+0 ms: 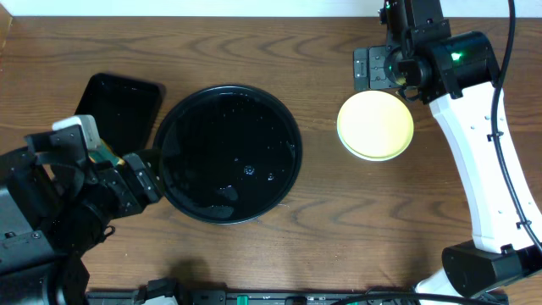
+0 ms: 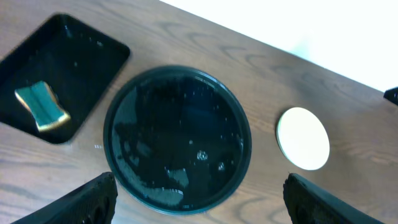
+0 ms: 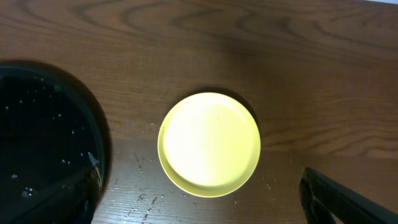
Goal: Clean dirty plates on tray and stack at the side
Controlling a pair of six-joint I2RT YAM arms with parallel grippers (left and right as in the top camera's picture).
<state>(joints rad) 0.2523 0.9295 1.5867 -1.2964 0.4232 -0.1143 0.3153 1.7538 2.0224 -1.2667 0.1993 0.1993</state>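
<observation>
At centre frame the tray [image 1: 229,102] lies bare, while right of it on the tabletop [image 1: 322,237] one yellow plate sits; left hand [image 1: 146,176] and right hand [image 1: 391,74] both gape open, holding nothing

Surface [image 1: 322,229]: dark brown wood with bold, wavy grain running along its length and a dull finish. At the far edge a plain white band [image 1: 212,7] lies beyond the wood; wall or floor, cannot tell. The light is bright and even, and shadows are soft-edged. The left wrist view washes the band out to glare. The right wrist view shows small pale flecks [image 3: 140,200] scattered on the wood.
</observation>
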